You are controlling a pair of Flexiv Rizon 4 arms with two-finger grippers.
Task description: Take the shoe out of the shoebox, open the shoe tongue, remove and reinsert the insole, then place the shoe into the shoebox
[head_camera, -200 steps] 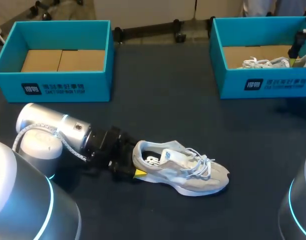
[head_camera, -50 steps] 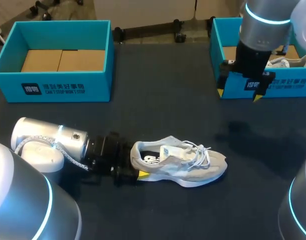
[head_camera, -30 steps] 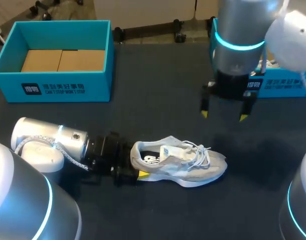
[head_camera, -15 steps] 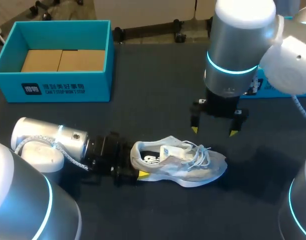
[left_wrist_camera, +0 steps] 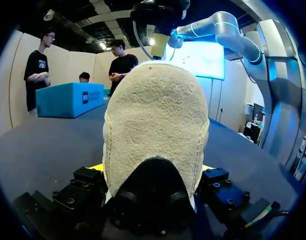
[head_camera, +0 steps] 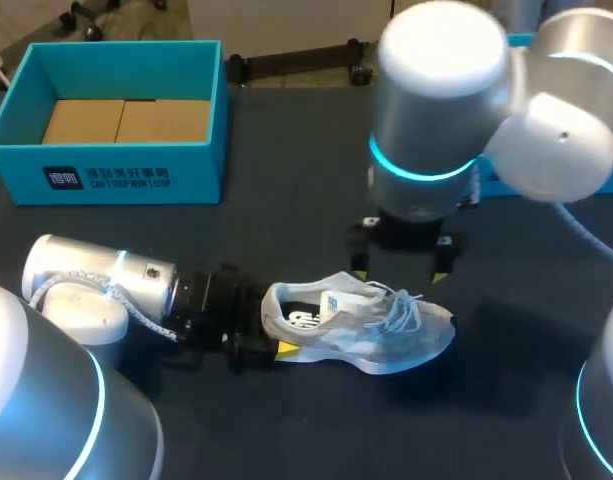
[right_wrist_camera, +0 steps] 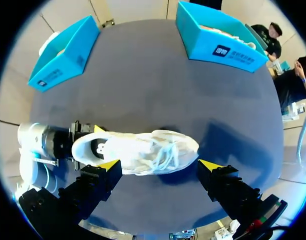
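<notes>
Two grippers, one grey suede sneaker, two teal shoeboxes on a dark table (head_camera: 286, 200).

1. Sneaker (head_camera: 361, 325): it is lying on its sole toward the table's near edge, about midway between the side edges, with its toe pointing to the right edge. It is out of any box, so the tongue and insole steps look like the ones in hand.
2. Left gripper (head_camera: 266, 330): I am clamping it on the sneaker's heel from both sides, low on the table. I judge this is anchoring the shoe so it cannot slide while my other arm is working at the opening.
3. Right gripper (head_camera: 399, 270): it is hovering just above the laces (head_camera: 401, 312), fingers spread wide and grasping nothing. It is pointing straight down, which suits reaching for the tongue (head_camera: 341, 306).
4. Insole (head_camera: 304, 320): it is showing dark inside the collar and sitting in place.
5. Left shoebox (head_camera: 196, 175): it is standing at the far left corner, showing only its cardboard floor.
6. Right shoebox (right_wrist_camera: 202, 40): it is standing at the far right corner, holding a second pale shoe (right_wrist_camera: 222, 32).
</notes>
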